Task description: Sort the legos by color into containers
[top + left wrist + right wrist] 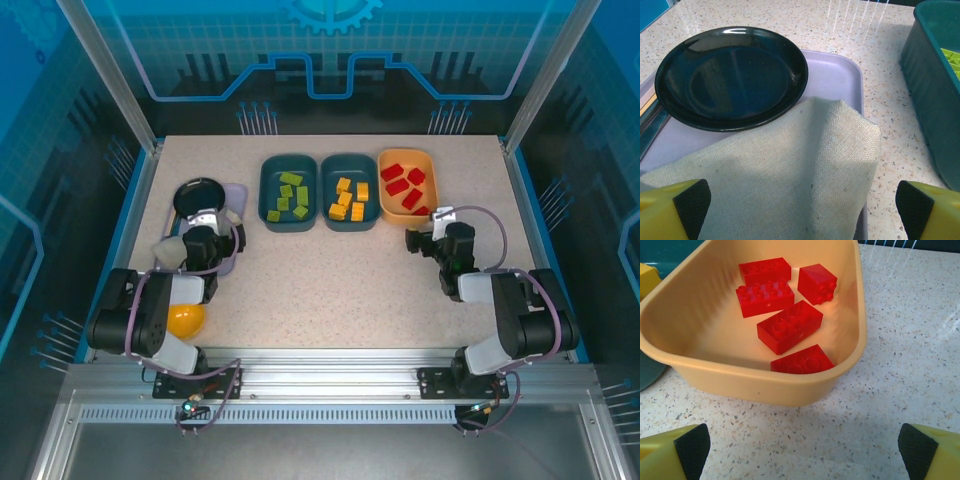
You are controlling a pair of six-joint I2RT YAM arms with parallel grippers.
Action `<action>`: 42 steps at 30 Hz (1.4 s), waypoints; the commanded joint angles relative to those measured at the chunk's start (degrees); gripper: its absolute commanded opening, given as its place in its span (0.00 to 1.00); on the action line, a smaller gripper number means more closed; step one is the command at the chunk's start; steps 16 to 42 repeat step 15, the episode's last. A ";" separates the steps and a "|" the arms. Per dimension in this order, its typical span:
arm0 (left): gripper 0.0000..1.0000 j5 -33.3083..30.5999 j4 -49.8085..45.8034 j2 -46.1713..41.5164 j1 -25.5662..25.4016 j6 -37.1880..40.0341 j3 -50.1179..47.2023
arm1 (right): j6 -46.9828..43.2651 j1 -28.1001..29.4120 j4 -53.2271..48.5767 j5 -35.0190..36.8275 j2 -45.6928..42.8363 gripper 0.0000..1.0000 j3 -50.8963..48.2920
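Speckled table: cloth, black dish on lavender tray.

1. I work in a robotics lab cell, not a home or a shop: a frame of silver aluminium posts fences in my speckled beige stone-look worktop.
2. Around the frame hang blue printed panels with a gear and circuit-line graphics.
3. My black-and-white left arm and right arm are bolted to a slotted silver aluminium rail at the near edge, and grey-purple cables loop in the open.
4. My left end effector and right end effector carry yellow plastic fingers with black pads, which is plain bench hardware.
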 commanded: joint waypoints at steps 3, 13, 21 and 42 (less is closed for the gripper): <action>0.99 -0.07 2.53 -0.10 -0.22 1.18 1.04 | -0.19 -0.28 2.61 1.04 0.11 1.00 1.03; 0.99 -0.07 2.40 -0.10 -0.22 1.22 1.05 | -0.75 -0.03 1.99 0.64 0.30 1.00 1.39; 0.99 -0.07 2.43 -0.10 -0.22 1.18 1.07 | -0.68 0.00 2.33 0.52 0.21 1.00 1.21; 0.99 -0.07 2.43 -0.10 -0.22 1.18 1.07 | -0.68 0.00 2.33 0.52 0.21 1.00 1.21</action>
